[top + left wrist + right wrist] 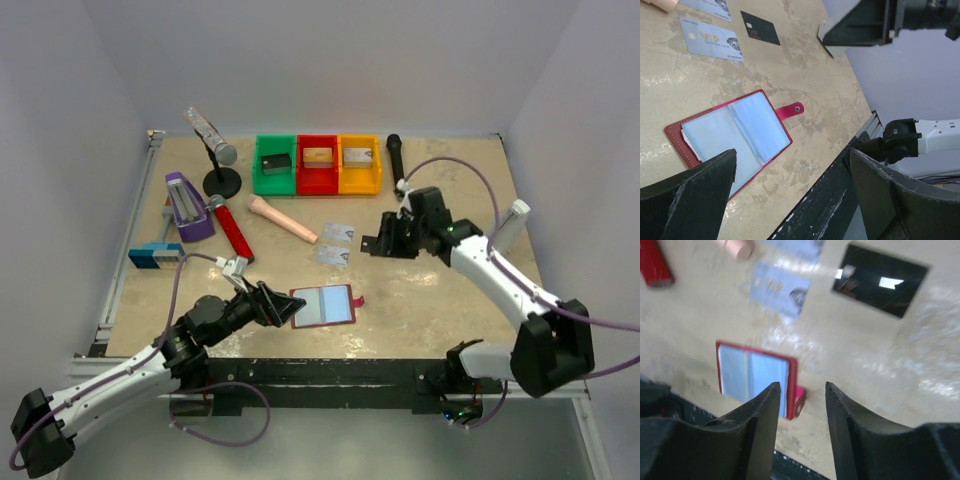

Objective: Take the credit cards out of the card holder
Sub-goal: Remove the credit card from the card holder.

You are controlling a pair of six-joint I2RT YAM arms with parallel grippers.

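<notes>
Jaws status, left arm: left jaws spread wide and released, gripping nothing. One of the fingers overlaps the near-left corner of the card holder in the wrist view. Whether it touches cannot be told.
Jaws status, right arm: right jaws parted by a narrow gap and released, with nothing between the fingers. They hang above the bench.
Card holder: lies open and flat near the front edge of the bench, pale blue clear pockets facing up, directly ahead of the left jaws. Whether any card sits in the pockets cannot be told.
Red tab: projects from the right edge of the card holder, flat on the bench.
Silver cards: two, flat on the bench beyond the card holder, close together and apart from it.
Dark card: flat on the bench just right of the silver cards, below the right jaws.
Peach cylinder: lies left of the silver cards, one end near the farther card.
Red microphone: lies left of the peach cylinder.
Bins: green, red and yellow, in a row at the far side, well apart from the card holder.
</notes>
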